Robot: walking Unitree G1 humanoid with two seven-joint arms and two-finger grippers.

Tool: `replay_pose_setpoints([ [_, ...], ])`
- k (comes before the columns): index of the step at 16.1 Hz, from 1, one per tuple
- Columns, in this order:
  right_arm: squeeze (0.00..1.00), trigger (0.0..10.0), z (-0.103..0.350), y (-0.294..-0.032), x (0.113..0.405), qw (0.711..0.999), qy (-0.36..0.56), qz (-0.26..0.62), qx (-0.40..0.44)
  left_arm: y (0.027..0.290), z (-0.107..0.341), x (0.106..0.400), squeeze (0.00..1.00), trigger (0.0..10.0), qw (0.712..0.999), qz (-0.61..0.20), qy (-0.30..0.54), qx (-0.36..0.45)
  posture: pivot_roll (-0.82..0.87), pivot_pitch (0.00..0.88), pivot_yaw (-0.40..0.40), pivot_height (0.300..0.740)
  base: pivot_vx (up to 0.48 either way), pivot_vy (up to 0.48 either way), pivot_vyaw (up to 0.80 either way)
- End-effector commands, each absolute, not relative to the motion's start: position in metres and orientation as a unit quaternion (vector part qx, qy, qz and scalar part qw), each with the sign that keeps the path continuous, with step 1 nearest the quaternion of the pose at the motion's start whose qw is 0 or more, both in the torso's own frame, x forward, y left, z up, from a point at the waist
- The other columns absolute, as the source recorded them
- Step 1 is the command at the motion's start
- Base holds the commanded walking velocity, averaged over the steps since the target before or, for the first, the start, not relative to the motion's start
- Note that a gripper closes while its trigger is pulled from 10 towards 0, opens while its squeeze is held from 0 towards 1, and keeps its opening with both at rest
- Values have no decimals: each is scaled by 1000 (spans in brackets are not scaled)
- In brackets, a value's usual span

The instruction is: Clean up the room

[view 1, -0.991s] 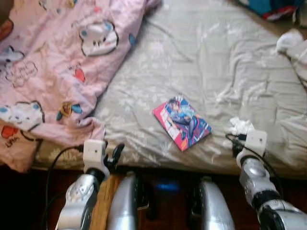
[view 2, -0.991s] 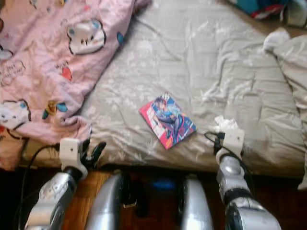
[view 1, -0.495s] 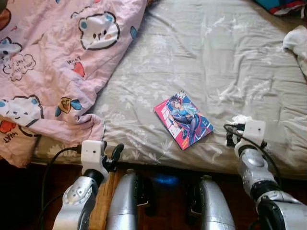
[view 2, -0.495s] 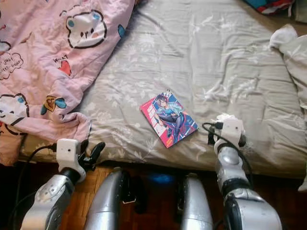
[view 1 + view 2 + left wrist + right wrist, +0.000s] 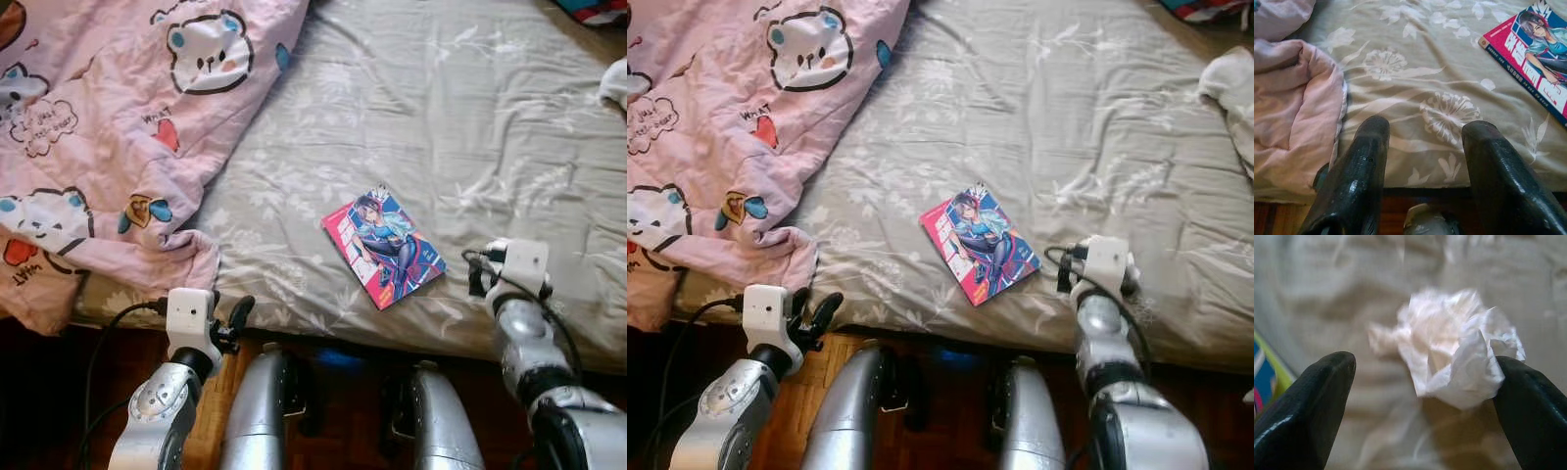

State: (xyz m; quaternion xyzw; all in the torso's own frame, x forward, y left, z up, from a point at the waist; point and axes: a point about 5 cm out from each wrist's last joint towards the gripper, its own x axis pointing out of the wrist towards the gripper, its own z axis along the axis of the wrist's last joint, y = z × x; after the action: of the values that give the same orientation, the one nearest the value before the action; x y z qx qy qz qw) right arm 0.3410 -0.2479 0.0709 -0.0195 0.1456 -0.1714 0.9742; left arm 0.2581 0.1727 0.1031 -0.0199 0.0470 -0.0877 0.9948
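Floral bedsheet point(image 5: 421, 117), crumpled tissue point(image 5: 1452, 347), glossy book point(image 5: 384, 247)

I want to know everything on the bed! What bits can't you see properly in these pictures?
- Crumpled tissue: hidden behind the right gripper's wrist in the eye views; blurred in the right wrist view.
- Comic book: cut off by the edge in the left wrist view; title too small in the eye views.
- Pink blanket: runs off the left edge.
- White cloth and colourful fabric: cut off at the right and top edges.
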Motion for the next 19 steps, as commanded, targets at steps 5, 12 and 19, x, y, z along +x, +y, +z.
replay_pose_setpoints([
  [5, 0, 10000, 32, -257, 309, 951, 207, -229, 12, 176, 94, 253, 0, 10000, 994, -82, 69, -25, 138, 517, 100, 646, 0, 0, 0],
  [12, 0, 10000, 50, -245, 317, 970, 109, -218, 16, 178, 95, 257, 0, 10000, 995, -78, 64, -25, 125, 504, 96, 646, 0, 0, 0],
  [19, 0, 10000, 36, -271, 304, 936, 181, -293, 67, 178, 94, 250, 0, 10000, 994, -76, 68, -23, 153, 520, 101, 646, 0, 0, 0],
])
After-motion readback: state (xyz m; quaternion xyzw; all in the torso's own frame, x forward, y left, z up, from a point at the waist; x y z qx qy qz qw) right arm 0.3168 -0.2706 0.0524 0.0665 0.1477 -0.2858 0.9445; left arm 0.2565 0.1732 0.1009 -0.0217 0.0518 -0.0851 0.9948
